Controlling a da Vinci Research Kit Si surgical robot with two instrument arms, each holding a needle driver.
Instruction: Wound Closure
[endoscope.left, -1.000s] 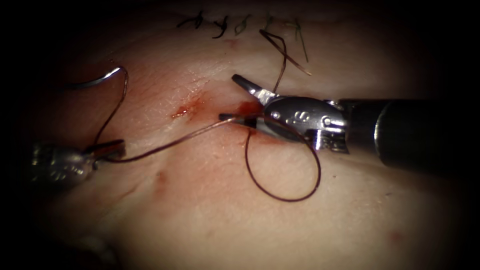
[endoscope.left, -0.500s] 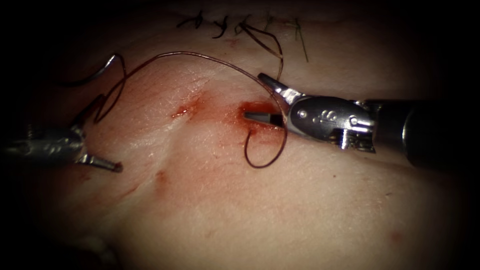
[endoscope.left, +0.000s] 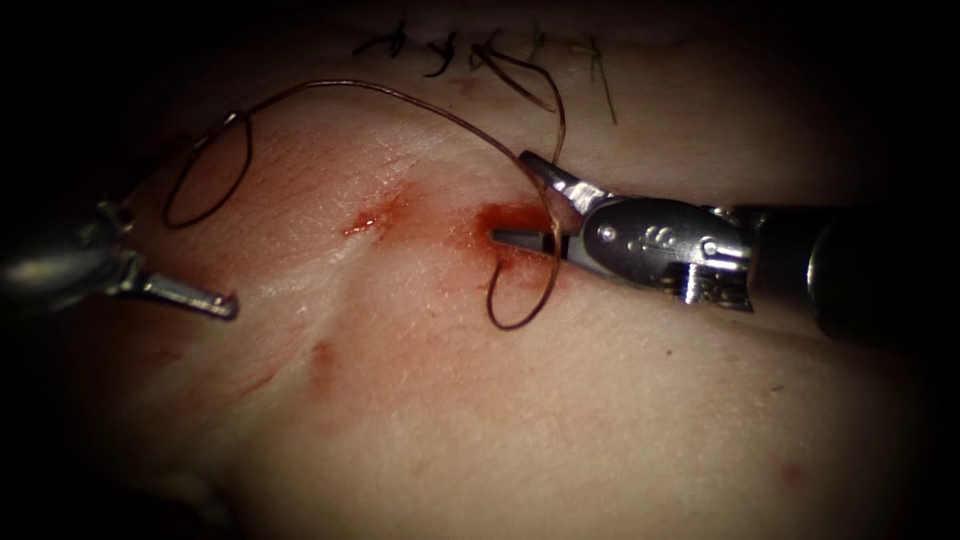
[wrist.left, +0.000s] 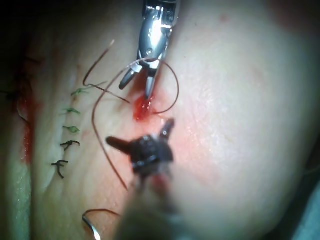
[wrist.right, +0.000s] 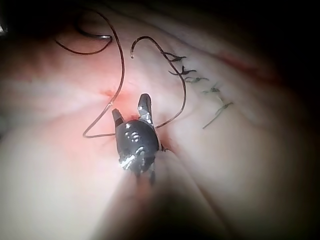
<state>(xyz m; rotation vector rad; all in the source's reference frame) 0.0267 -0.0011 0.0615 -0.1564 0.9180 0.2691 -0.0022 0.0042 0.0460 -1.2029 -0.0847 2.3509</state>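
Pale tissue (endoscope.left: 560, 420) carries a patch of red fluid (endoscope.left: 505, 217) at the cut near its centre. From the right, the right tool (endoscope.left: 518, 205) sits at that patch with jaws spread, holding nothing; the thread (endoscope.left: 400, 98) passes between them and loops just near of them. At far left, the left tool (endoscope.left: 190, 297) also has its jaws apart and empty. Beyond it, the needle (wrist.left: 91, 226) lies free on the tissue, left of the cut. Cut thread ends (endoscope.left: 440, 48) line the far edge.
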